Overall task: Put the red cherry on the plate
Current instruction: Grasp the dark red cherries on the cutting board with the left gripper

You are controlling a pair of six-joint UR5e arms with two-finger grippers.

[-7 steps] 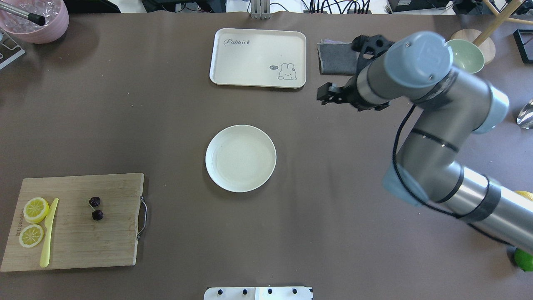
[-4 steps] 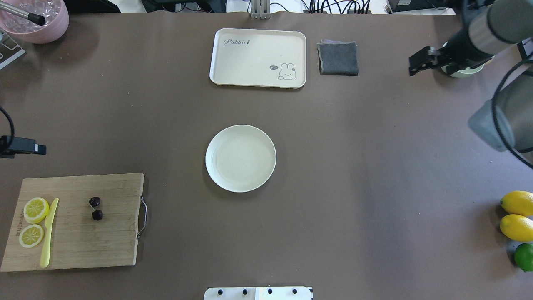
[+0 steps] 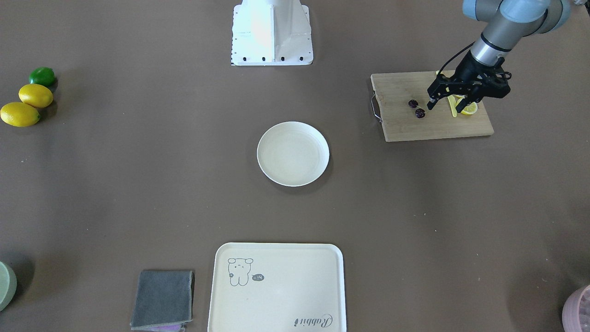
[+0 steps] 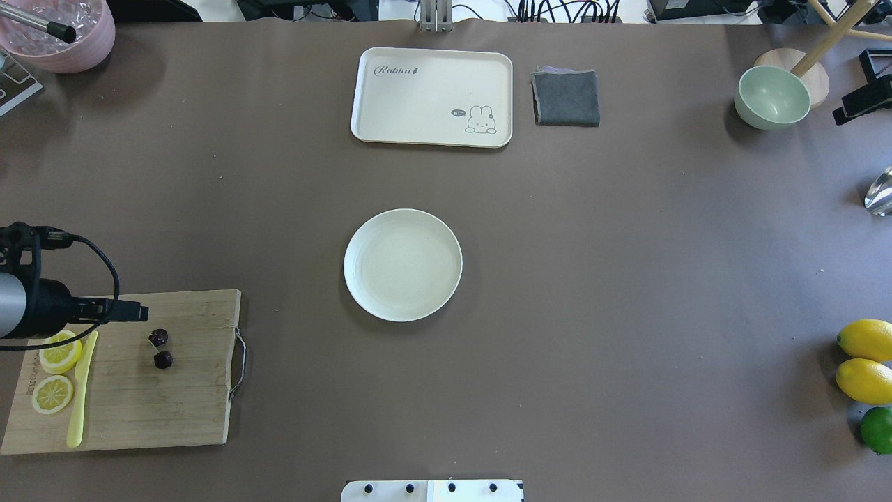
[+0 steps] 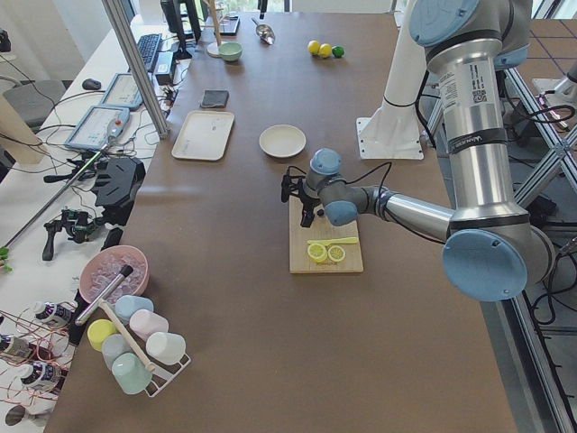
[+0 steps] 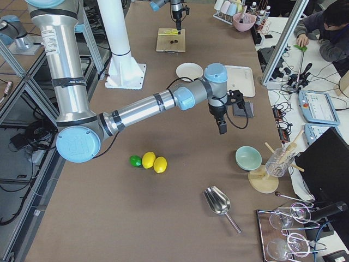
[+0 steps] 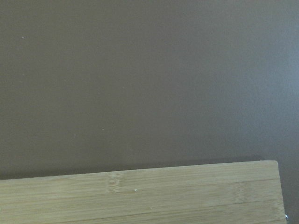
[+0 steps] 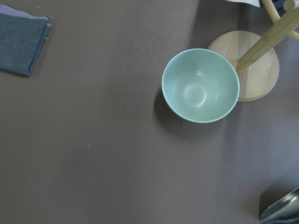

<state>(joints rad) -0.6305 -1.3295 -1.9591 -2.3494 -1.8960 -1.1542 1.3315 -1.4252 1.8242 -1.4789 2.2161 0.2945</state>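
The red cherry [image 4: 160, 348] [image 3: 416, 108] is a pair of tiny dark berries lying on a wooden cutting board [image 4: 174, 404] [image 3: 415, 127] at the table's left. The cream plate [image 4: 403, 265] [image 3: 293, 153] stands bare at the table's middle. My left gripper [image 4: 139, 312] [image 3: 445, 107] hovers over the board's far edge, just beside the cherry, open and holding nothing. The left wrist view has only the board's edge [image 7: 140, 196] and brown table. My right gripper [image 4: 860, 104] is at the far right edge, near a green bowl [image 4: 772, 96] [image 8: 201, 85]; I cannot tell whether it is open or shut.
Two lemon slices [image 4: 59, 351] and a yellow knife [image 4: 81, 390] share the board. At the back are a rabbit tray [image 4: 432, 96], a grey cloth [image 4: 566, 97] and a pink bowl [image 4: 59, 35]. Lemons [image 4: 864, 339] and a lime lie front right.
My right arm has swung away from the table's middle to the far right edge. My left arm has come in from the left and now hangs over the board beside the cherry.
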